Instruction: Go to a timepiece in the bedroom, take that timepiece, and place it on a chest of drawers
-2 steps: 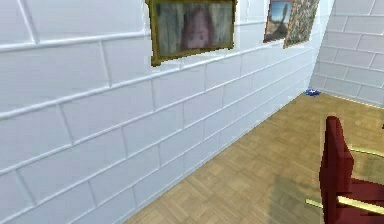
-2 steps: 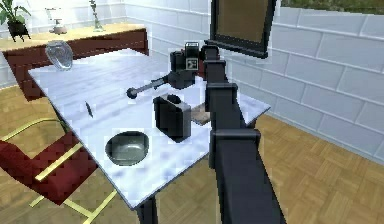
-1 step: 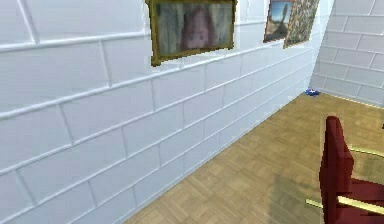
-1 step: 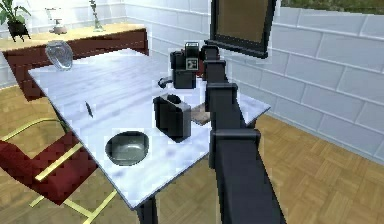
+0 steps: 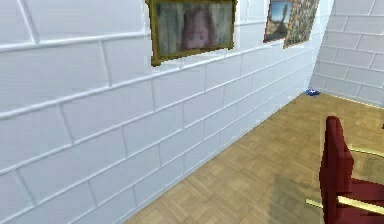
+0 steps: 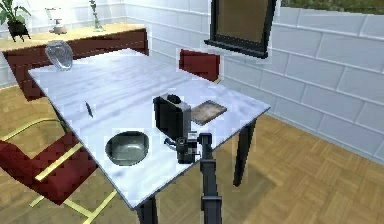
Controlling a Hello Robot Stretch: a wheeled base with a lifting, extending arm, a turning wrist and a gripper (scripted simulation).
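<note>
- Nearest to me, the dark arm (image 6: 208, 190) is rising from the bottom edge of the arm side view and reaching over the near edge of a pale marbled table (image 6: 120, 85).
- At the arm's far end, the gripper (image 6: 181, 148) is sitting low over the tabletop, just in front of a dark boxy object (image 6: 171, 113) that is standing upright on the table.
- With that object right behind the fingers, I am not able to tell whether the gripper is gripping anything or hanging free.
- I am also not able to tell whether the dark boxy object is the timepiece; its shape is too coarse to say.
- Left of the gripper, a round grey-green bowl (image 6: 128, 147) is resting on the table, and to the right a flat brown book-like thing (image 6: 209, 110) is lying near the boxy object.
- Farther out on the table, a small dark item (image 6: 90, 108) and a clear glass vessel (image 6: 58, 55) are standing well apart.
- Red chairs are flanking the table: one (image 6: 40, 165) at the near left, one (image 6: 200, 62) on the far side.
- Beyond the table, a red-brown sideboard (image 6: 95, 45) is lining the wall, with a potted plant (image 6: 14, 18) on it, and a dark-framed window (image 6: 240, 22) is showing to its right.
- In the forward view I am facing a white brick wall (image 5: 100, 120) carrying a gold-framed picture (image 5: 192, 30) and a second picture (image 5: 290, 20), with another red chair (image 5: 345, 170) at the lower right on a wooden floor (image 5: 240, 170).
</note>
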